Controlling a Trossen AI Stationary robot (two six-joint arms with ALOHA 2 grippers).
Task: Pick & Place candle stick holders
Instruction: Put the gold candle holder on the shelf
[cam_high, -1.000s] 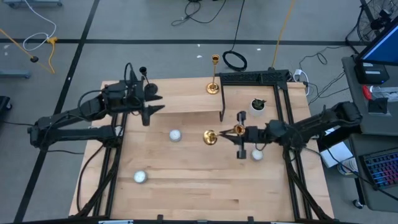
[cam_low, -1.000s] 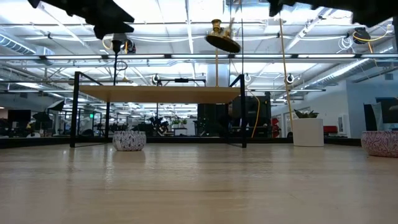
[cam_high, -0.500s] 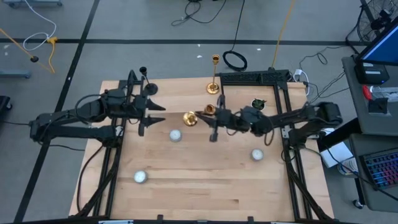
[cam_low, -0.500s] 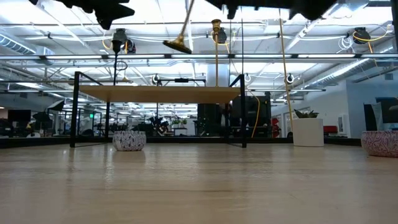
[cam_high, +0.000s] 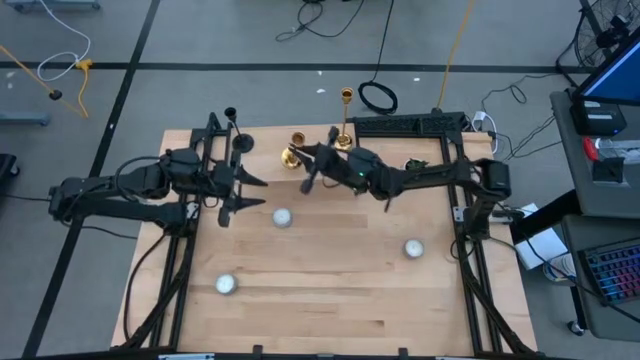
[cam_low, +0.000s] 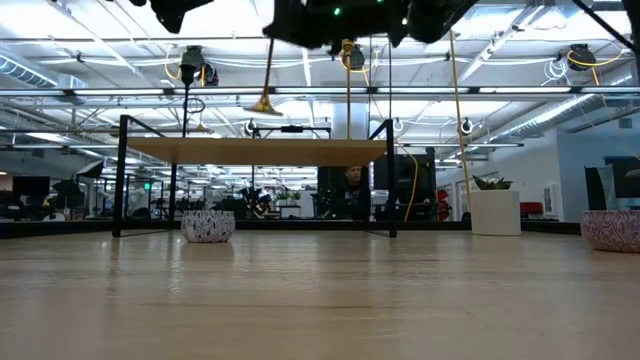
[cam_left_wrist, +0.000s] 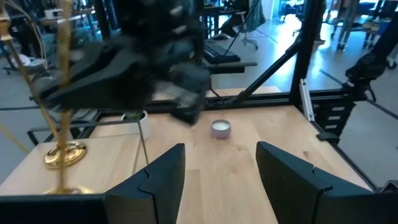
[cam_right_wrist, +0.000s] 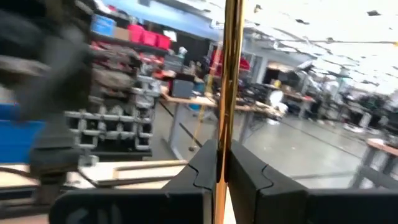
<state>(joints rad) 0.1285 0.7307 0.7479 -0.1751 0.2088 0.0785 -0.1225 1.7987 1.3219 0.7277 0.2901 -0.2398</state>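
My right gripper (cam_high: 314, 164) reaches across from the table's right and is shut on a tall gold candle stick holder (cam_low: 266, 75), held above the raised wooden shelf (cam_low: 250, 151) at the table's far side. A second gold holder (cam_high: 343, 125) stands on its round base on the shelf. The short black holder (cam_high: 232, 128) stands on the shelf's left part. My left gripper (cam_high: 238, 196) hovers open and empty over the table's left middle. Its wrist view (cam_left_wrist: 221, 168) shows a gold holder (cam_left_wrist: 63, 112) and my blurred right gripper. My right gripper pinches the gold holder's slender stem (cam_right_wrist: 225, 134) between its two fingers (cam_right_wrist: 199, 171). The fingers come level from the table's right and lie across the stem. The holder hangs nearly upright, its round base (cam_low: 262, 103) down and clear of the shelf; its cup top shows beside the gripper in the high view.
Three small white candles (cam_high: 282, 217) (cam_high: 413, 248) (cam_high: 227, 285) lie on the lower table. A small potted plant (cam_high: 415, 168) stands by the black frame (cam_high: 410, 124) at the far right. Patterned bowls (cam_low: 208, 225) show in the low view.
My right gripper has carried the gold holder from the table's right middle toward the left and far edge, over the shelf. The holder has swung from strongly tilted to nearly upright, base down. My left gripper has drifted a little toward the near edge.
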